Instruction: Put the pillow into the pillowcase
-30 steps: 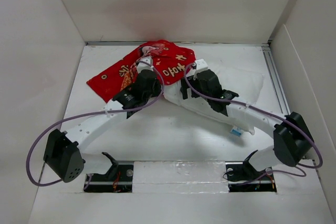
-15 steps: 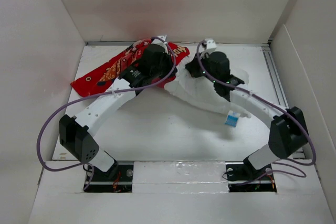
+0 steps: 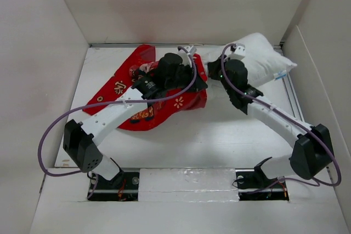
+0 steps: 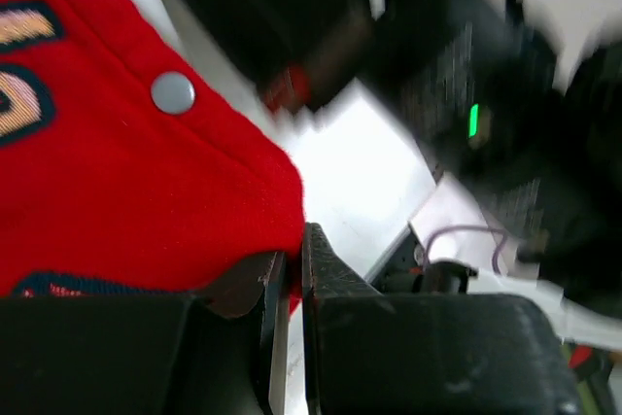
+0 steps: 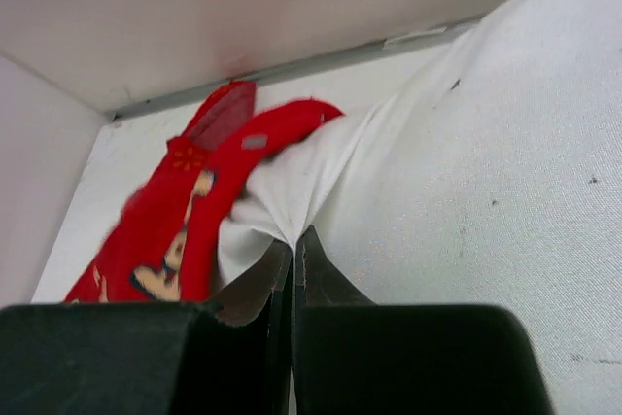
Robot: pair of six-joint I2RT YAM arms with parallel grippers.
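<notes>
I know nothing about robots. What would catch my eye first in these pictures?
The bright red pillowcase with gold motifs catches the eye first, spread across the left and middle of the white table. Next comes the plump white pillow at the far right corner. An arm pinches each one: the left gripper is shut on the pillowcase's edge, and the right gripper on a fold of the pillow.
</notes>
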